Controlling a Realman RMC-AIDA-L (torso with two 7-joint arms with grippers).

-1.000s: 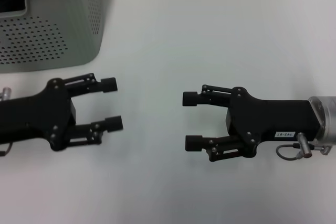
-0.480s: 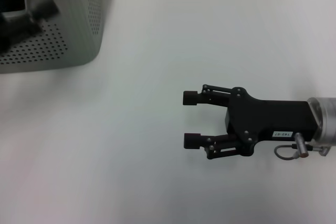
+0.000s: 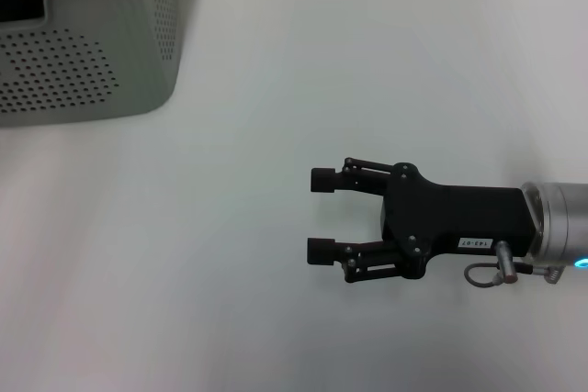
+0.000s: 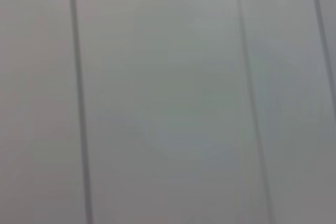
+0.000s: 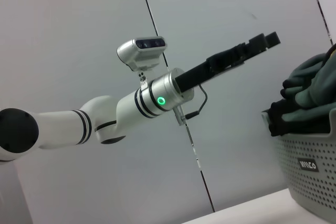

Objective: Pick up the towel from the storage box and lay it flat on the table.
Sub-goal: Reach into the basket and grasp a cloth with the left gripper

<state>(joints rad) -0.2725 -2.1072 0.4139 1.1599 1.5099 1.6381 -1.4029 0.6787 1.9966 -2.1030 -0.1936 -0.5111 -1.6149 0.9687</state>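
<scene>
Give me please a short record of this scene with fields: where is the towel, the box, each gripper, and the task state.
towel: bunched in the storage box, dark grey-green side showing, heaped above the rim
storage box: on the table's far left part
left gripper: raised in the air near the box, above the towel, holding nothing
right gripper: open, low over bare table, holding nothing
task state: towel not yet picked up

pale grey-green perforated storage box [image 3: 110, 52], dark grey-green towel [image 5: 310, 90].
</scene>
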